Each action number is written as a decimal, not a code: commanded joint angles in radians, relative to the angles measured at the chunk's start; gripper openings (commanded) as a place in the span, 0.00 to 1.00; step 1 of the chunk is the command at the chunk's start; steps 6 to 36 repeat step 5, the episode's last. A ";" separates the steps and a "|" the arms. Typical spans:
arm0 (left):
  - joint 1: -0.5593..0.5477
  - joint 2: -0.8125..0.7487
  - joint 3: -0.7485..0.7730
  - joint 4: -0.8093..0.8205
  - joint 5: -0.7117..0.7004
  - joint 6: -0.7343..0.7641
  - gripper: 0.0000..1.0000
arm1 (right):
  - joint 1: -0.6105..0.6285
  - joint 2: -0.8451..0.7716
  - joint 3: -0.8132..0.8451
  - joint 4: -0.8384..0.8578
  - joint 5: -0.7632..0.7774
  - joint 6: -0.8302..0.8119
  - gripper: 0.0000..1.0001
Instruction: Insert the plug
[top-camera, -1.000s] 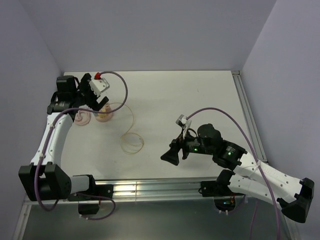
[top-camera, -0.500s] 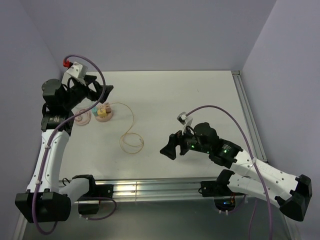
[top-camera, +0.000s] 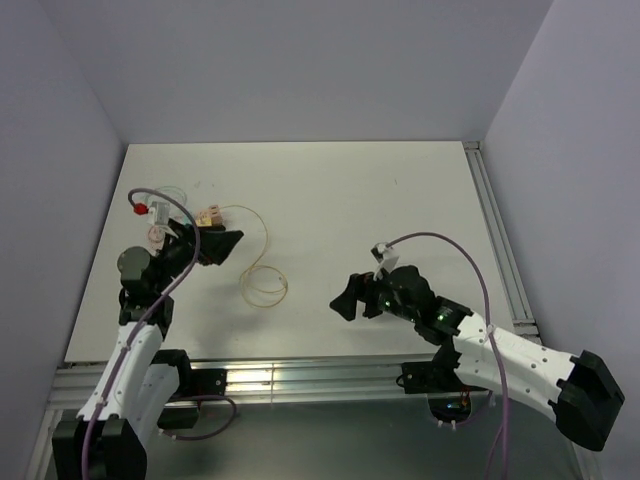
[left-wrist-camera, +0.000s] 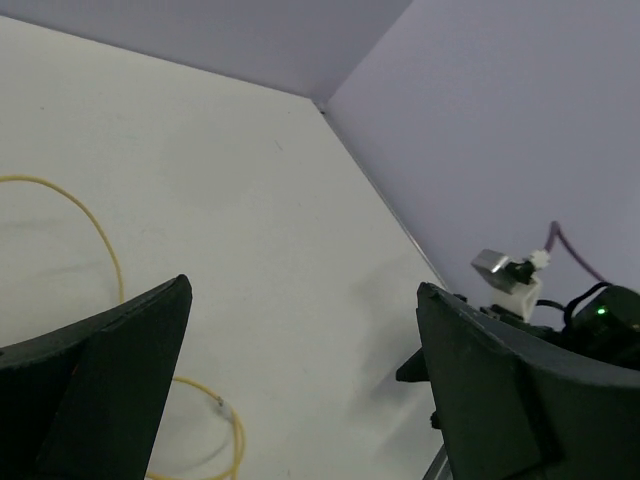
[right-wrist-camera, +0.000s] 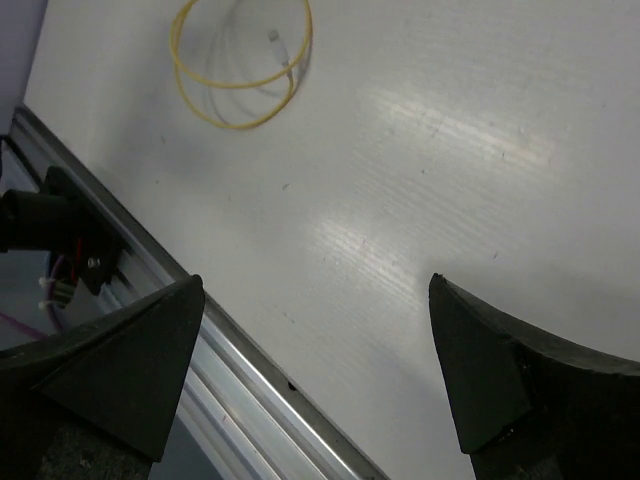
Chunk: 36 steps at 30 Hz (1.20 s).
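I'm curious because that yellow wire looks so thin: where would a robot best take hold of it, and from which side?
Probably just behind the pale plug at the free end of the wire, pinching across it. Come straight down: it lies flat on the table in loose loops, so a sideways approach finds nothing to catch, and a grip near the tip steadies the floppy end.
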 joint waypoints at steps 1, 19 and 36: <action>-0.002 -0.149 -0.096 0.224 -0.016 -0.177 0.99 | -0.007 -0.082 -0.124 0.215 -0.070 0.118 1.00; -0.004 -0.321 -0.325 0.497 -0.140 -0.561 0.99 | -0.008 -0.282 -0.326 0.454 -0.139 0.190 1.00; -0.004 -0.321 -0.325 0.497 -0.140 -0.561 0.99 | -0.008 -0.282 -0.326 0.454 -0.139 0.190 1.00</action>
